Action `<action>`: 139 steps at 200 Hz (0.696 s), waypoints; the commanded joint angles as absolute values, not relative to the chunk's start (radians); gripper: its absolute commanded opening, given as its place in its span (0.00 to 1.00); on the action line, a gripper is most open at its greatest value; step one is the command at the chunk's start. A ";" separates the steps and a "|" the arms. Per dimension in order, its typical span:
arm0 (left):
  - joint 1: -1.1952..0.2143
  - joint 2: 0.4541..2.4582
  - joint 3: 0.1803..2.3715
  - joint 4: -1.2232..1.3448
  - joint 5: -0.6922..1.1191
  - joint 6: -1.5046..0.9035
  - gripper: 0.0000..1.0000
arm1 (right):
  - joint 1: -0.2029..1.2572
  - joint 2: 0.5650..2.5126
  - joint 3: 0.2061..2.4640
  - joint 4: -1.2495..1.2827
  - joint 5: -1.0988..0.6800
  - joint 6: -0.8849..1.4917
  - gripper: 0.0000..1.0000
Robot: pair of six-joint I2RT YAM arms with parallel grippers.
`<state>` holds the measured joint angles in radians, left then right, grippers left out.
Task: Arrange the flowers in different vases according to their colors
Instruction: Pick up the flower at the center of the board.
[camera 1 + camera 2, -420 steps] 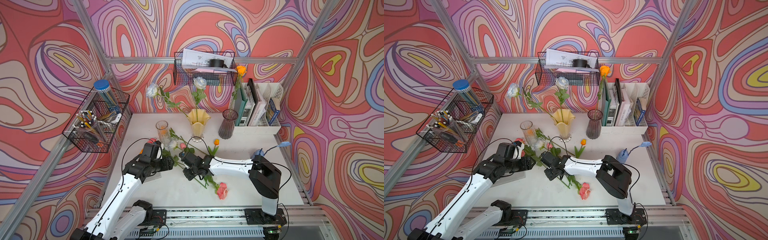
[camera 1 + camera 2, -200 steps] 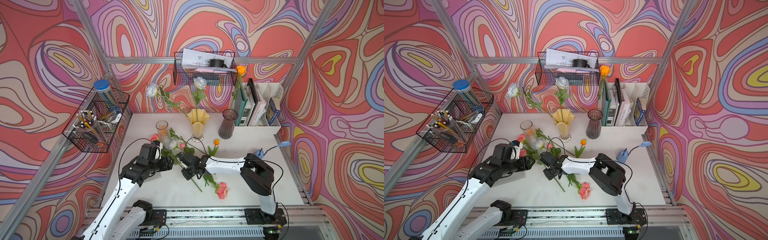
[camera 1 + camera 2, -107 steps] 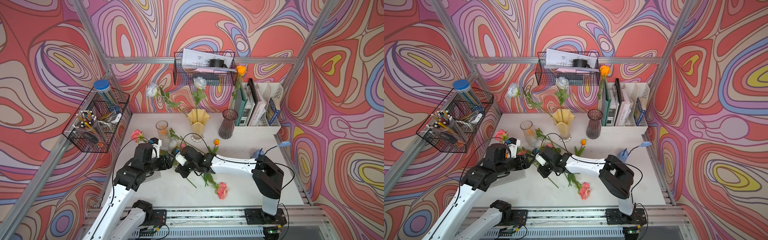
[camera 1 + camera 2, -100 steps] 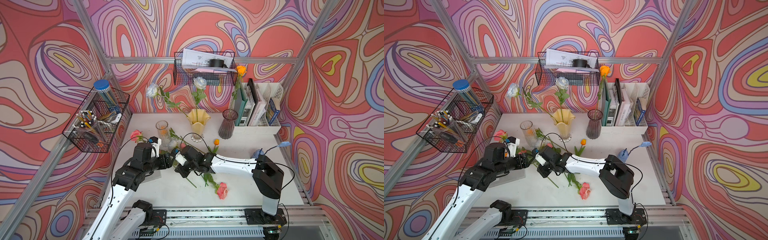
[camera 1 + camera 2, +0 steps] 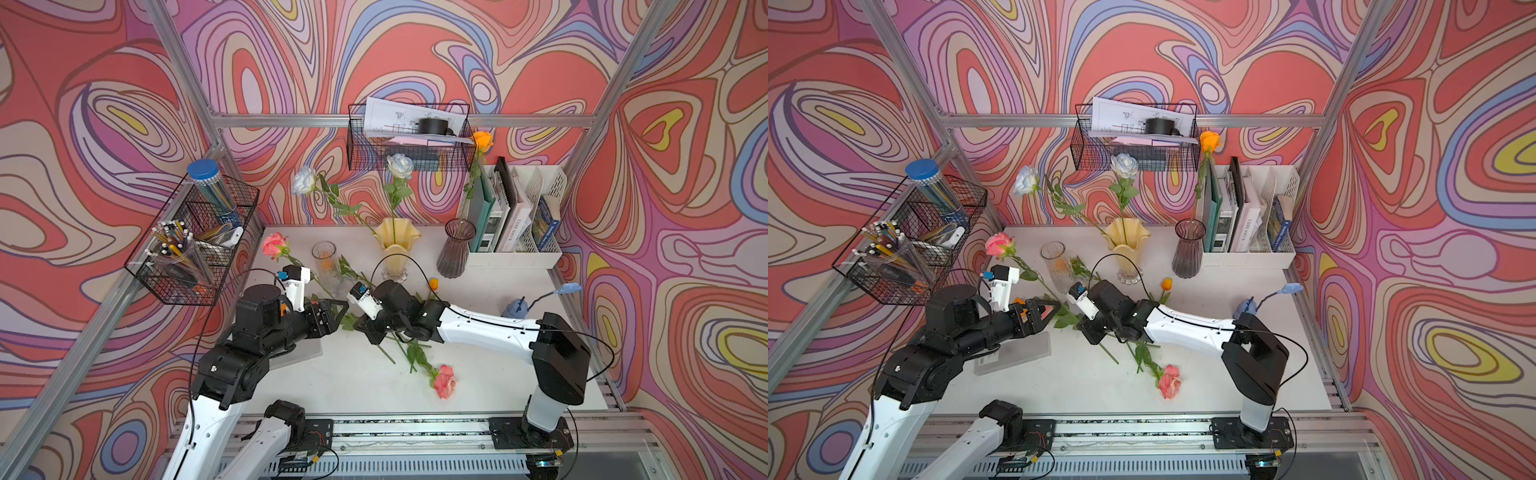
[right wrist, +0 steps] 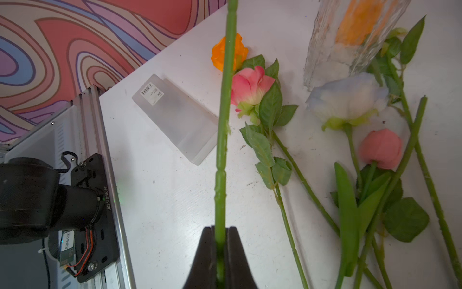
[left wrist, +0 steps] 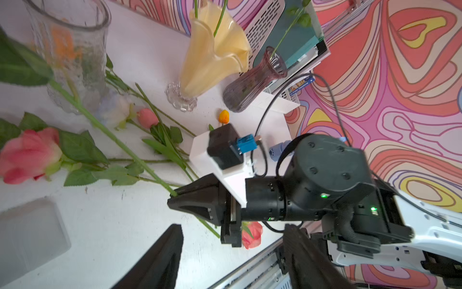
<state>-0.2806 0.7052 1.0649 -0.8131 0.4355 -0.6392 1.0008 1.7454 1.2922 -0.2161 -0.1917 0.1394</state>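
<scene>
Roughly ten flowers (image 5: 444, 381), three vases (image 5: 395, 249)

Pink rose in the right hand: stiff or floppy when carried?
Likely fairly stiff: the stem runs straight from the right hand up to the bloom. Pinched far from that bloom, it may sway or pivot.

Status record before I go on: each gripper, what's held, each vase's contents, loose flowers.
right gripper: shut on pink rose stem, held above the table
left gripper: open, empty, beside that stem
yellow vase: two white-blue roses
purple vase: one orange rose
clear vase: orange shows through the glass; inside or behind, cannot tell
loose on table, among others: second pink rose, orange bud, white rose, pink bud
</scene>
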 commanded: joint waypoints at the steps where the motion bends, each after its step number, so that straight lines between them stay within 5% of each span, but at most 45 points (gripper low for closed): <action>1: -0.275 0.667 1.020 -0.846 0.498 -0.761 0.70 | 0.996 1.693 1.273 -0.196 -0.140 0.126 0.00; 139: -0.276 0.623 0.826 -0.679 0.303 -0.922 0.70 | 1.003 1.619 1.271 -0.190 -0.245 0.193 0.00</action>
